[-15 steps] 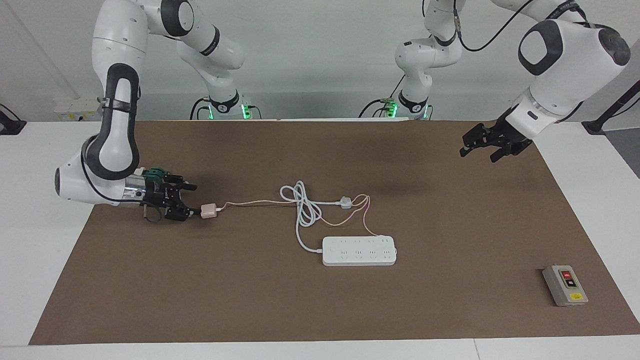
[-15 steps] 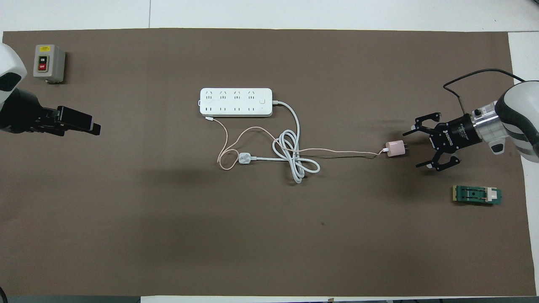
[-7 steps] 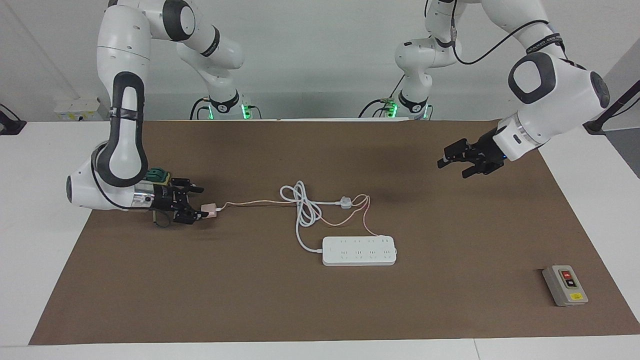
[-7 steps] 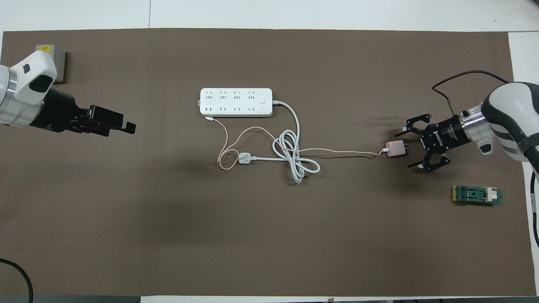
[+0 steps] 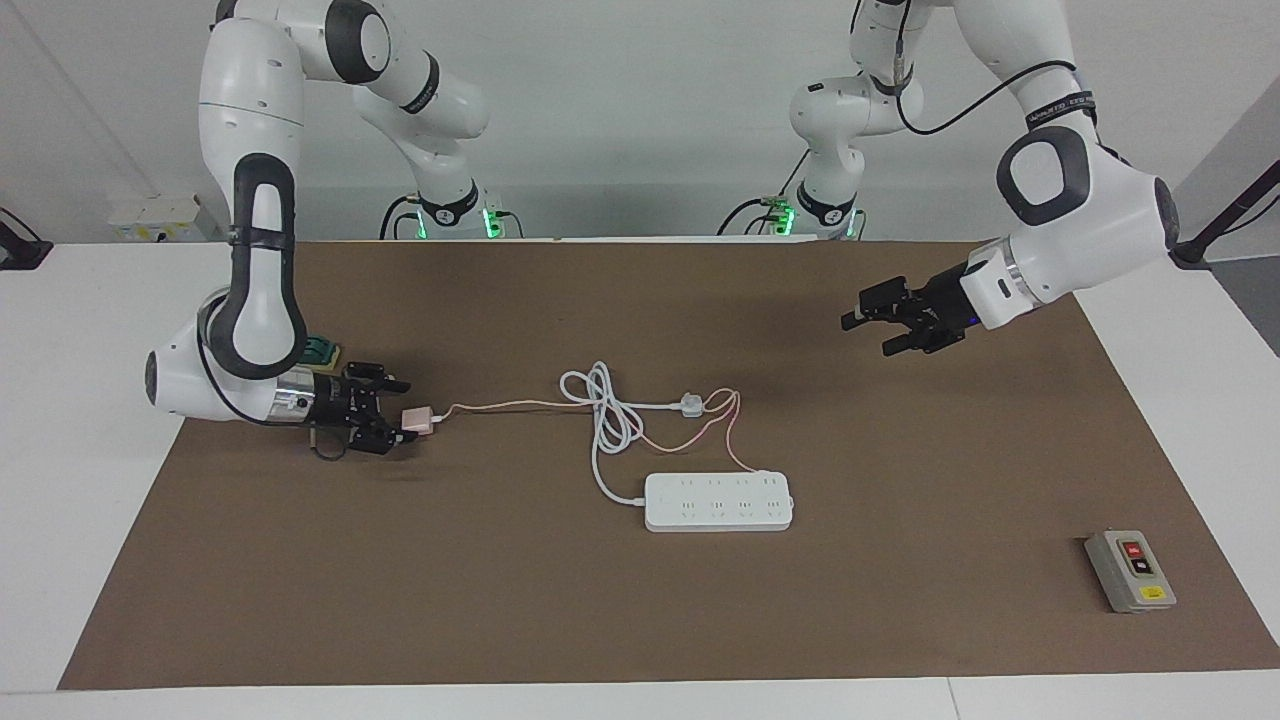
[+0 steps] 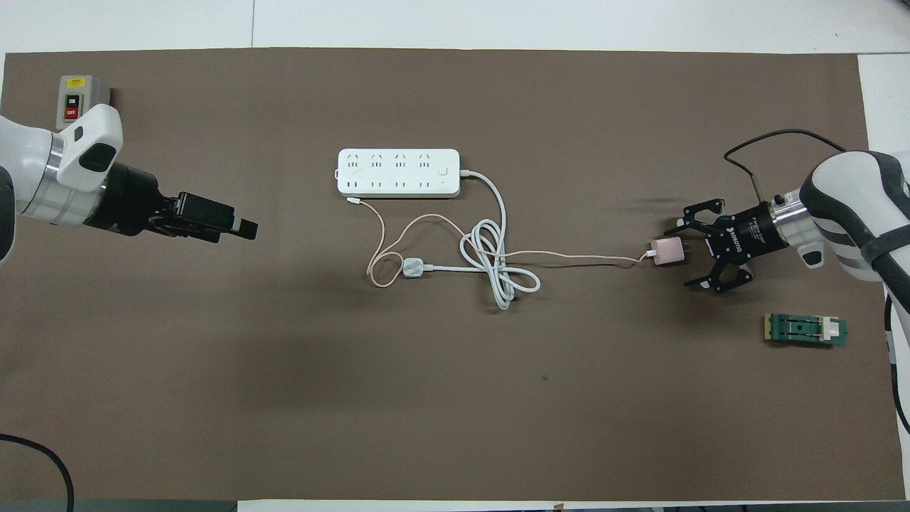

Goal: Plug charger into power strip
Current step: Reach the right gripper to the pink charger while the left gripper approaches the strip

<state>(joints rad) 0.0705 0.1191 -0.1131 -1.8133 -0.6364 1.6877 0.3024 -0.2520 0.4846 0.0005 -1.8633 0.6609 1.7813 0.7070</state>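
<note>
Since the earlier frame the right gripper (image 5: 398,412) has closed in on the charger (image 5: 418,420); left gripper (image 5: 868,325) has advanced over the mat.

Facing view: right fingers spread, flanking the charger, no grasp. Power strip (image 5: 718,501) at charger's 4 o'clock.

Overhead view: charger (image 6: 666,252) between spread fingers (image 6: 686,213); power strip (image 6: 398,173) at its 10 o'clock. Left gripper (image 6: 238,229): opening, cannot tell.

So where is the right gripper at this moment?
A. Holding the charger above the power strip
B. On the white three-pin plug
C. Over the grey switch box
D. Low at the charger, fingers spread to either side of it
D: the right gripper lies low at the charger, its fingers open on either side of the pink cube, which rests on the mat toward the right arm's end, apart from the power strip.
</note>
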